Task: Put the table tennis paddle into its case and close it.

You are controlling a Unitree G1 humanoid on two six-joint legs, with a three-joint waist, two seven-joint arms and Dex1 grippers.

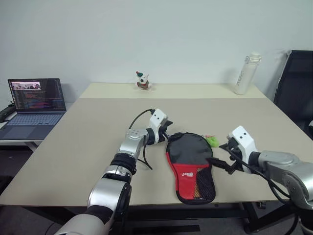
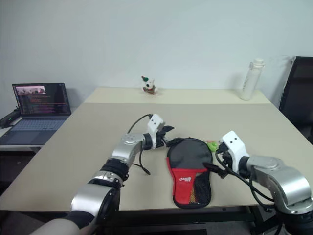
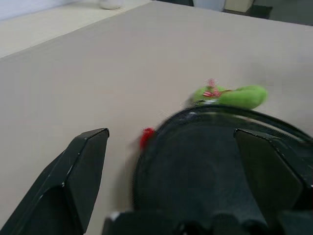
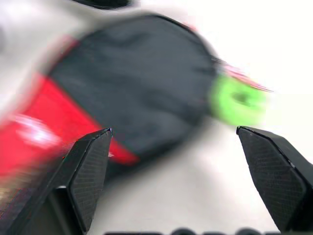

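The paddle case lies flat on the table looking zipped shut, contents hidden, between my left pincer and right pincer, both spread wide, holding nothing.

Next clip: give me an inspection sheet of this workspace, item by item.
Surface: beige table, bare around the case.
Job's things: case flat near the front edge, looks closed; green charm beside its round end; paddle nothing seen.
Clutter: small toy figure, white bottle at the far edge.
Grippers: left claw open at the case's round end; right claw open beside it; neither holds anything.
Cables: black cable on the left arm.
Surroundings: laptop, dark chair.
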